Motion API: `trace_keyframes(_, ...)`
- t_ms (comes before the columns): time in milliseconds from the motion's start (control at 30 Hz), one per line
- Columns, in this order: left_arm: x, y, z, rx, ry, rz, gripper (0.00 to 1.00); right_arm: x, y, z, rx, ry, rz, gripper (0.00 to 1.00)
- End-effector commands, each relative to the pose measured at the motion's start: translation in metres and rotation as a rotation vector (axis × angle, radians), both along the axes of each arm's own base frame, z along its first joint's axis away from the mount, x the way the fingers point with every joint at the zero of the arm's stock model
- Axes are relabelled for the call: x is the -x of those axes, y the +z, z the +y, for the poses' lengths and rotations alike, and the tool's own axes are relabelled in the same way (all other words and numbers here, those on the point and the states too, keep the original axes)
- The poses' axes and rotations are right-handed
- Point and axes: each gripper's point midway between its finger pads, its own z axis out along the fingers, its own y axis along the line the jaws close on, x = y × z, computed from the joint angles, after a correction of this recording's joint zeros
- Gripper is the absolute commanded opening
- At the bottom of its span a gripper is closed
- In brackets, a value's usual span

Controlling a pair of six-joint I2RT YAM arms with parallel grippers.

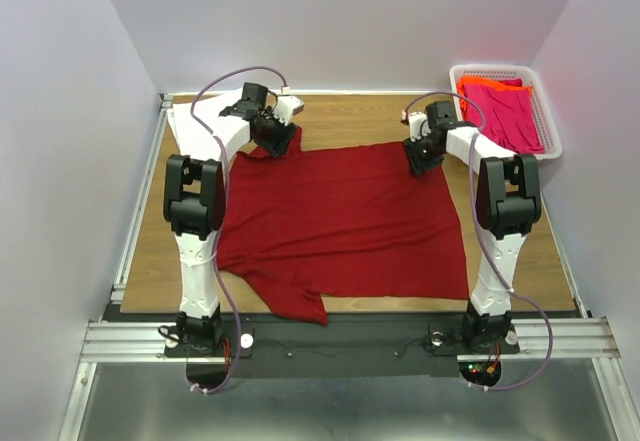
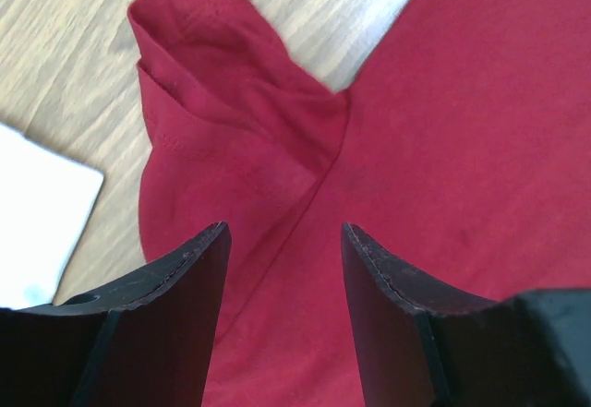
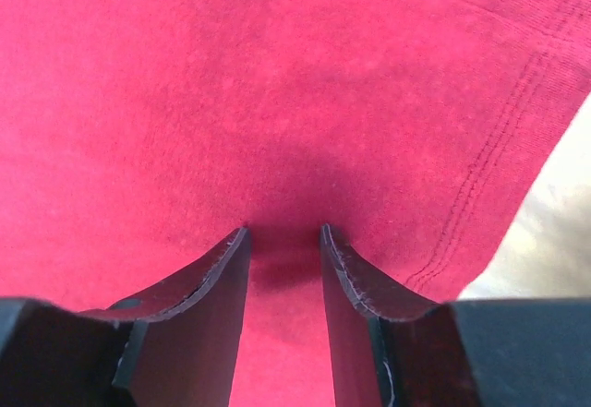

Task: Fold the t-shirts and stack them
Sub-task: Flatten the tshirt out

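Lying flat, the soft dark red t-shirt (image 1: 340, 221) sits beneath left tool (image 2: 283, 230) and right tool (image 3: 284, 230), the left one partly open, the right one partly shut.

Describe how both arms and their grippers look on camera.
Both the left arm and right arm have white links with bulky black joint housings. A thin lilac cable loops along each. The left gripper and right gripper carry matte black fingers, broad and curved, tapering to thin tips.

Robot lab cell, white enclosure walls (image 1: 60, 111), aluminium rail frame (image 1: 340, 336)
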Motion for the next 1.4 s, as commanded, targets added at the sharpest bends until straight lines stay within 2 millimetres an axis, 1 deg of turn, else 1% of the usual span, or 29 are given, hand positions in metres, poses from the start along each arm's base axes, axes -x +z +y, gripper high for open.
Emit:
trace_keyframes(0,-0.025,0.012,0.000,-0.010,0.007,-0.073,0.63,0.049,-0.031,-0.038,0.078,-0.033,0.155,0.42)
trace_keyframes(33,-0.024,0.003,-0.003,-0.019,-0.001,-0.056,0.62,0.053,-0.030,-0.039,0.080,-0.026,0.157,0.42)
trace_keyframes(133,-0.026,-0.005,-0.007,-0.032,-0.011,-0.049,0.61,0.054,-0.028,-0.037,0.069,-0.023,0.155,0.42)
trace_keyframes(267,-0.031,-0.005,-0.010,-0.022,-0.013,-0.058,0.57,0.053,-0.027,-0.036,0.059,-0.026,0.153,0.42)
trace_keyframes(367,-0.032,0.000,-0.015,-0.005,-0.030,-0.071,0.56,0.053,-0.027,-0.036,0.062,-0.025,0.155,0.42)
trace_keyframes(500,-0.037,0.001,-0.022,-0.014,-0.040,-0.091,0.55,0.055,-0.030,-0.036,0.060,-0.027,0.164,0.42)
trace_keyframes(533,-0.038,-0.003,-0.021,-0.017,-0.039,-0.087,0.53,0.055,-0.032,-0.036,0.060,-0.029,0.168,0.42)
trace_keyframes(600,-0.043,0.000,-0.023,-0.012,-0.029,-0.098,0.51,0.054,-0.031,-0.036,0.059,-0.029,0.165,0.42)
trace_keyframes(633,-0.045,-0.004,-0.024,-0.012,-0.028,-0.094,0.47,0.054,-0.032,-0.036,0.059,-0.030,0.166,0.42)
trace_keyframes(733,-0.053,-0.005,-0.022,-0.019,-0.008,-0.106,0.40,0.053,-0.032,-0.037,0.064,-0.030,0.167,0.42)
trace_keyframes(767,-0.054,-0.004,-0.023,-0.018,-0.007,-0.107,0.40,0.053,-0.032,-0.037,0.067,-0.030,0.167,0.42)
trace_keyframes(833,-0.053,-0.004,-0.026,-0.009,-0.024,-0.094,0.40,0.053,-0.033,-0.038,0.072,-0.032,0.168,0.42)
trace_keyframes(933,-0.047,-0.004,-0.032,0.011,-0.062,-0.073,0.50,0.052,-0.033,-0.039,0.078,-0.032,0.166,0.42)
trace_keyframes(1067,-0.039,-0.007,-0.033,0.015,-0.086,-0.046,0.56,0.052,-0.034,-0.039,0.078,-0.032,0.169,0.43)
trace_keyframes(1233,-0.030,-0.012,-0.034,0.024,-0.103,-0.021,0.58,0.053,-0.035,-0.039,0.077,-0.032,0.174,0.43)
trace_keyframes(1300,-0.030,-0.013,-0.034,0.024,-0.103,-0.019,0.58,0.054,-0.036,-0.039,0.077,-0.032,0.177,0.43)
trace_keyframes(1367,-0.029,-0.018,-0.034,0.018,-0.102,-0.012,0.55,0.053,-0.036,-0.039,0.080,-0.029,0.175,0.43)
